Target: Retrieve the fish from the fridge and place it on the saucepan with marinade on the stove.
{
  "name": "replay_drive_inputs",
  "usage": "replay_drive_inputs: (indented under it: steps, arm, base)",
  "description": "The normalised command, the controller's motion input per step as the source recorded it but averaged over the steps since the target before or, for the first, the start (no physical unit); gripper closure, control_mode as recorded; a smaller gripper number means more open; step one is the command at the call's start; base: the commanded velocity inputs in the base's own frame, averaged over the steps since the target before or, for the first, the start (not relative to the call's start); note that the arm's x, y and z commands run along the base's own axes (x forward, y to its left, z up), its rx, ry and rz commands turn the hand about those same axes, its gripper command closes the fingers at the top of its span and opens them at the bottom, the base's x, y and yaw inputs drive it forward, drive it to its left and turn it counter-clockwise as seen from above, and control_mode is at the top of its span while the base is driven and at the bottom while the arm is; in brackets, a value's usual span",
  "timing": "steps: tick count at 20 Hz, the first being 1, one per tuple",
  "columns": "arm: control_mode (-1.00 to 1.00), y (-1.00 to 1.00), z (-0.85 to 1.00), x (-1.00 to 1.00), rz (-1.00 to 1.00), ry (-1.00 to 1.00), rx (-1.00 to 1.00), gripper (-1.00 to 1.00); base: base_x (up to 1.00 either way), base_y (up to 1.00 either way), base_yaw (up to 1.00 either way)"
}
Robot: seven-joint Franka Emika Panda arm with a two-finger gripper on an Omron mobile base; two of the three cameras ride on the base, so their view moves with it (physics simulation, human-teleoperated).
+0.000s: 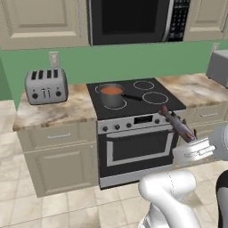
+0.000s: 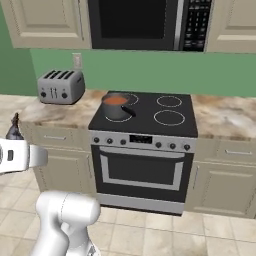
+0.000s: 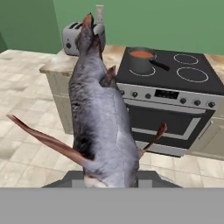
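Observation:
The silver-grey fish (image 1: 177, 123) is held in the air in front of the stove's (image 1: 149, 106) right front corner, with my gripper (image 1: 190, 137) shut on its lower end. In the hand view the fish (image 3: 100, 122) stands upright, close up, hiding the fingertips. In the right base view the fish (image 2: 14, 131) pokes up above the hand at the far left. The saucepan (image 1: 111, 95) sits on the stove's front left burner, its black handle pointing right, and holds orange-red marinade (image 1: 111, 90). The saucepan (image 3: 141, 61) lies well ahead of the fish. The fridge is out of view.
A silver toaster (image 1: 46, 86) stands on the marble counter (image 1: 58, 111) left of the stove. A black microwave (image 1: 133, 20) hangs above the cooktop. A grey appliance (image 1: 218, 67) sits on the right counter. The oven door (image 1: 138, 149) faces out over the tiled floor.

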Motion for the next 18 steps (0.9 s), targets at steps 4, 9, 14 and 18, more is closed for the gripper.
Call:
replay_drive_inputs:
  steps: [4,9,14,18]
  arm:
    - [1.0,0.0,0.0,0.0,0.0,0.0,0.0,1.0]
    - [1.0,0.0,0.0,0.0,0.0,0.0,0.0,1.0]
    - [1.0,0.0,0.0,0.0,0.0,0.0,0.0,1.0]
    - [1.0,0.0,0.0,0.0,0.0,0.0,0.0,1.0]
  base:
    - [0.58,0.0,0.0]
    - [0.58,0.0,0.0]
    - [0.6,0.0,0.0]
    - [0.62,0.0,0.0]
